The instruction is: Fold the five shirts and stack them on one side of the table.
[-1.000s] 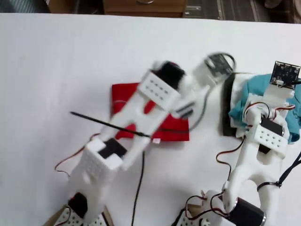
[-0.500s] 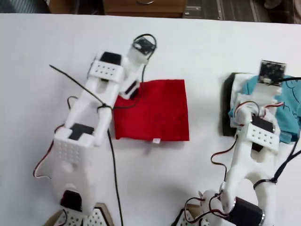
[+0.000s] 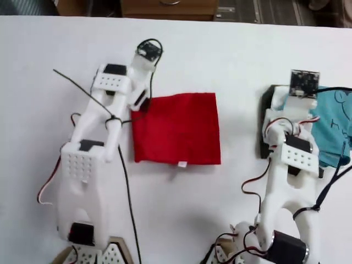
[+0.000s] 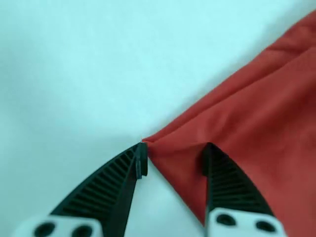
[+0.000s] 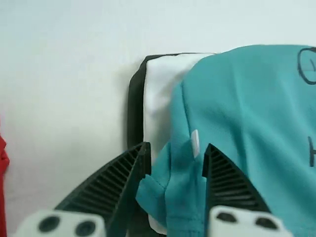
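**Red shirt folded flat mid-desk, 3 more shirts stacked on the right side.**

The red shirt [image 3: 179, 129] lies as a smooth, soft-knit, near-square rectangle. Its slightly longer axis runs left to right across the white desk [image 3: 231, 60], and a small white tag [image 3: 180, 164] sits at its near edge. The left claw [image 4: 173, 150] is released, its 2 ribbed black jaws apart and straddling the shirt's far-left corner, where the cloth creases. The right claw [image 5: 175, 150] is also spread, astride the rumpled edge of the teal shirt [image 5: 247, 108]. That shirt tops a white shirt [image 5: 158, 94] and a black shirt [image 5: 134, 98].
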